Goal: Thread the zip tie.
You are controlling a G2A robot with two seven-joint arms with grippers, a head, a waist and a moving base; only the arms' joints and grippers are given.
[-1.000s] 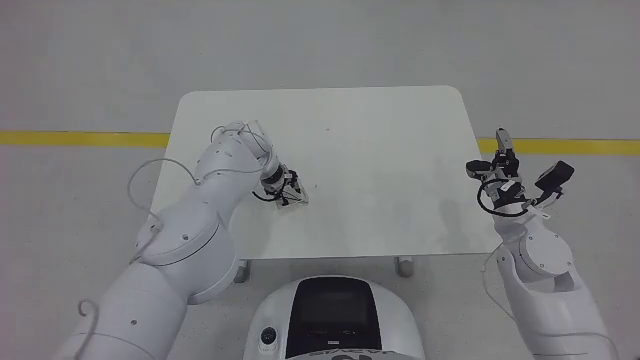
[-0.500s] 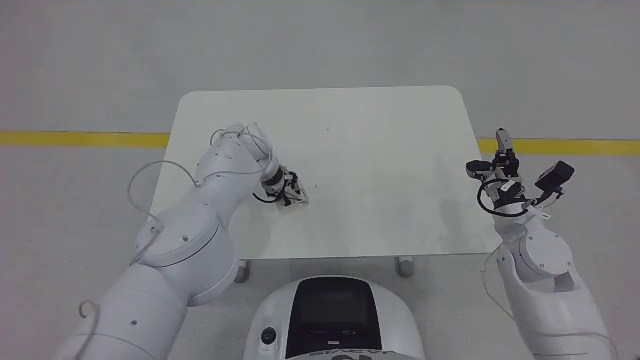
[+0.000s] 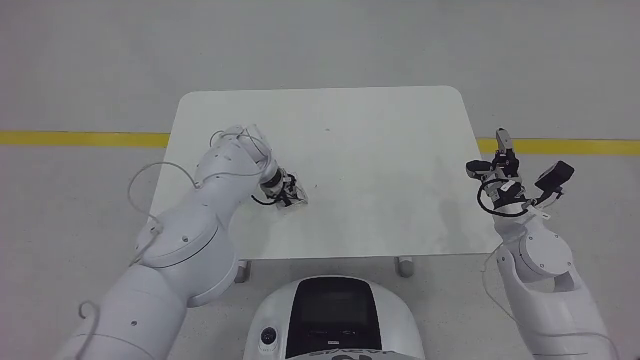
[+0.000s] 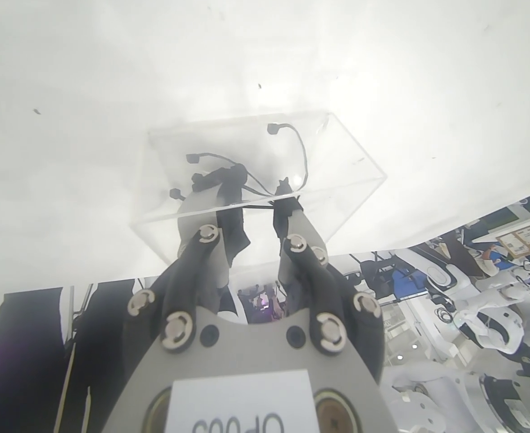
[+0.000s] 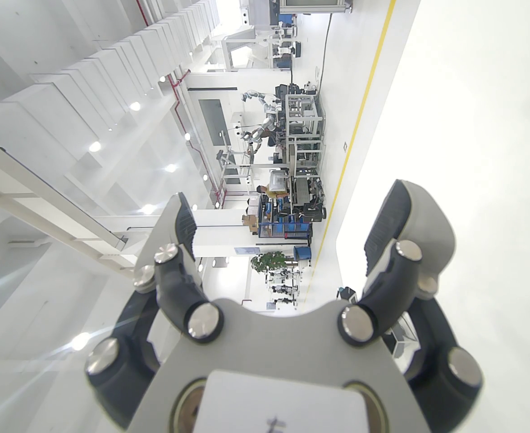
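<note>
Judging the job as barely begun: we see no tie's tail passed through any head, so picking one tie out, presenting its two ends and the threading itself all look to be left. Left gripper [image 4: 258,195] reaches into a clear box [image 4: 337,209]. Its black-tipped fingers [image 4: 286,209] are parted by a narrow gap, neither spread wide nor pressed together. A thin dark line [image 4: 258,203] crosses that gap right at the tips. We cannot tell whether it is a tie's strap caught there or something merely lying across, and nothing sits clamped flat between the pads that we can make out. Just ahead of one fingertip, touching it or nearly so, a small tangle of black zip ties [image 4: 220,173] lies on the box floor, with square heads showing at the strap ends. A little farther ahead of the other fingertip, a single tie curls away toward the box's far wall, head outermost. Past the box runs the white table [image 4: 292,24], lightly speckled. Well apart from this hand, out beyond the table's opposite edge, the right gripper [image 5: 287,200] hangs with fingers spread wide, holding nothing and touching nothing. Our reading is that the left hand must first close on one strap and lift it free of the tangle. The snarled ties may come up together.
</note>
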